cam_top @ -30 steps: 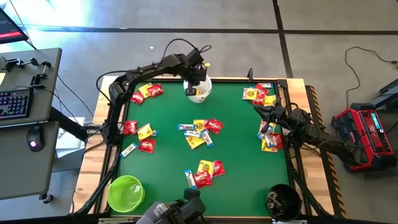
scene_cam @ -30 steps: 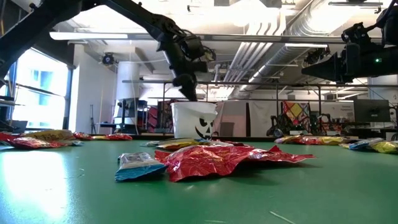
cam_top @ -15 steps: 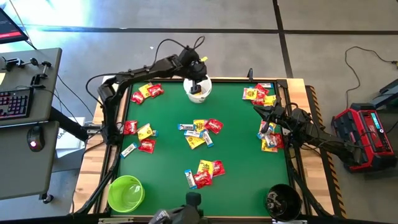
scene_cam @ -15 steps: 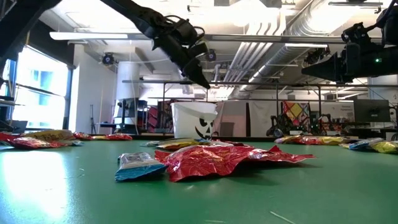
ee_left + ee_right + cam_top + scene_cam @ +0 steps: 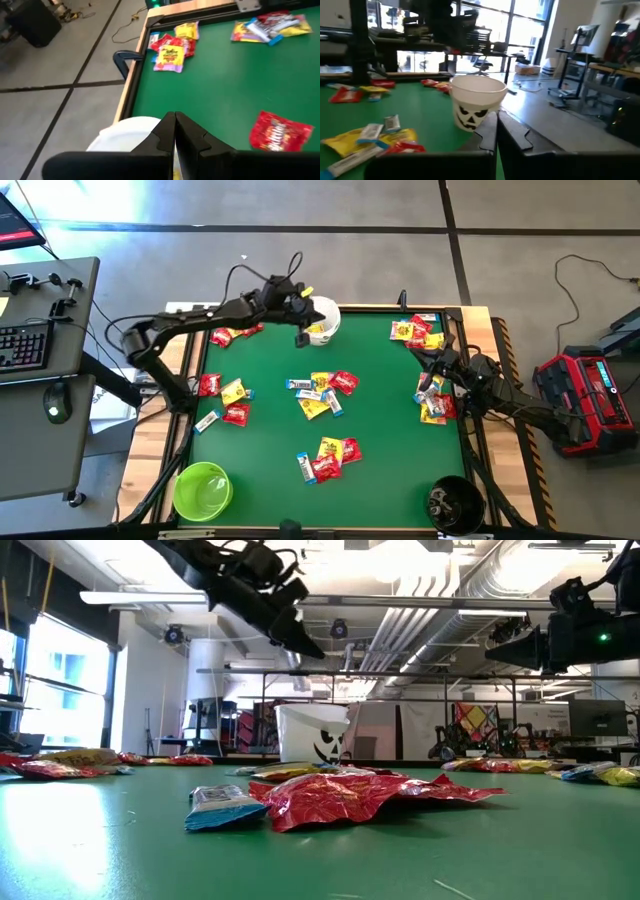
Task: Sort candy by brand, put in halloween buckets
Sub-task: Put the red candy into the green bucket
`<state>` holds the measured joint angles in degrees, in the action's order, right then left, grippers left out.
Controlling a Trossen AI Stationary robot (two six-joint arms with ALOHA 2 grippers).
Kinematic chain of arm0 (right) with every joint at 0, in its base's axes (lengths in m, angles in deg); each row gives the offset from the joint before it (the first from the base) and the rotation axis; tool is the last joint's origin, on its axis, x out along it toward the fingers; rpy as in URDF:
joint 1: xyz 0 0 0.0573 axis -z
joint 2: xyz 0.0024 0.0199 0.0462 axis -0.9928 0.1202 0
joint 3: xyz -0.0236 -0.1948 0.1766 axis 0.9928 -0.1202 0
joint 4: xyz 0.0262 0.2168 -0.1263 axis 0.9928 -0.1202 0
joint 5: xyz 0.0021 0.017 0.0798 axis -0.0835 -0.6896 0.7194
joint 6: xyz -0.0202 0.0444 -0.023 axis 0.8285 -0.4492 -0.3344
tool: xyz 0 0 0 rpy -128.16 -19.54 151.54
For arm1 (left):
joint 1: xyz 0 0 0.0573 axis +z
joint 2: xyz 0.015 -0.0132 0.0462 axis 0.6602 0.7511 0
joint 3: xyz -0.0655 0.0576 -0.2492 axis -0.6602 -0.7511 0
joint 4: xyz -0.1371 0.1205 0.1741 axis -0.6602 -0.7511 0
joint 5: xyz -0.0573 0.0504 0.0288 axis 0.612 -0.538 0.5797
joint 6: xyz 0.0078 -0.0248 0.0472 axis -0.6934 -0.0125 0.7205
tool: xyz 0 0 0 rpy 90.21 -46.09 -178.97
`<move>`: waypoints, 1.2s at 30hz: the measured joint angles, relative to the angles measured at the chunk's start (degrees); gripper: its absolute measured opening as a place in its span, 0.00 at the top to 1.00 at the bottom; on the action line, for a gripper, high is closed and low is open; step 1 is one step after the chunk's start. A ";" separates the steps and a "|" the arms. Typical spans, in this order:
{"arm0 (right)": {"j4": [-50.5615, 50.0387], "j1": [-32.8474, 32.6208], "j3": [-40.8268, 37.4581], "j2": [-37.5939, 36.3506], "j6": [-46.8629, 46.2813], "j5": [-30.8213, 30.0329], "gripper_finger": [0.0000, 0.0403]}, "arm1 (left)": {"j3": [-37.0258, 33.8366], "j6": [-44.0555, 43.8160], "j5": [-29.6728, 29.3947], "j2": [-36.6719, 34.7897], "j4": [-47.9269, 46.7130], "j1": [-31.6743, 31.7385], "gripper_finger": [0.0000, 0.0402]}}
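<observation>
Lime green round plastic bucket sits at the near-left corner of the green felt worktop, well apart from the white round plastic bucket with a jack-o'-lantern face at the far edge. Left tool hangs raised just left of the white bucket, fingers pressed together, holding nothing. Wrapped candy, red, yellow and white-blue packets, lies in clusters on the worktop in front of the white bucket. Right tool rests closed and empty at the right rim, right of the white bucket. Black round bucket is at the near-right corner.
</observation>
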<state>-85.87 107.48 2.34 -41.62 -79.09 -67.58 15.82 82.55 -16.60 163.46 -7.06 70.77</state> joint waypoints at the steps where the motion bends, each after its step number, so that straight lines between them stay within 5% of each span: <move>1: 0.00 0.00 0.02 0.00 0.58 -0.34 1.00 | -1.64 -0.03 0.01 -1.08 0.73 -0.38 1.00; 14: 0.00 0.00 0.01 0.02 2.18 -0.41 1.00 | -14.87 -3.50 -0.14 -9.68 7.55 -4.23 1.00; 30: 5.68 0.00 0.00 0.04 3.12 3.64 1.00 | -19.38 -7.97 -0.07 -12.97 8.44 -6.23 1.00; 36: 12.80 0.00 0.01 0.04 -4.10 5.43 1.00 | -20.27 -9.47 0.15 -12.98 8.44 -6.23 1.00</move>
<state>-73.07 107.48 2.35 -41.58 -83.19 -62.15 -4.45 73.08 -16.45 150.48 1.38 64.54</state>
